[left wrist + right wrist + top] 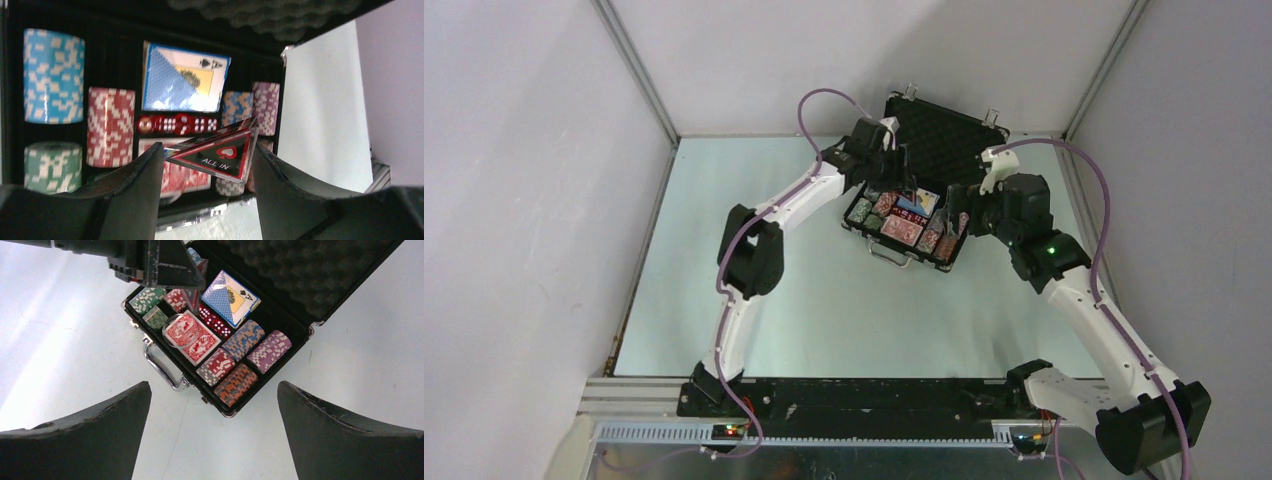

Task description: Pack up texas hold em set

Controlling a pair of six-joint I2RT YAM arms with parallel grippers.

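The black briefcase (944,130) lies open at the table's back, its foam lid (300,270) raised. Its tray holds a blue card deck (182,80), a red card deck (192,337) with a clear round button (179,330) on it, a row of red dice (177,124), and blue (52,75), red/white (111,125) and green (52,167) chip stacks. My left gripper (207,150) is shut on the black "ALL IN" triangle (220,155), just above the tray's middle (894,165). My right gripper (214,385) is open and empty over the case's right end.
The case's silver handle (160,370) sticks out toward the arms. More chip stacks, orange (235,385) and purple (270,350), fill the tray's right side. Grey walls (524,200) close in the table on the left, back and right.
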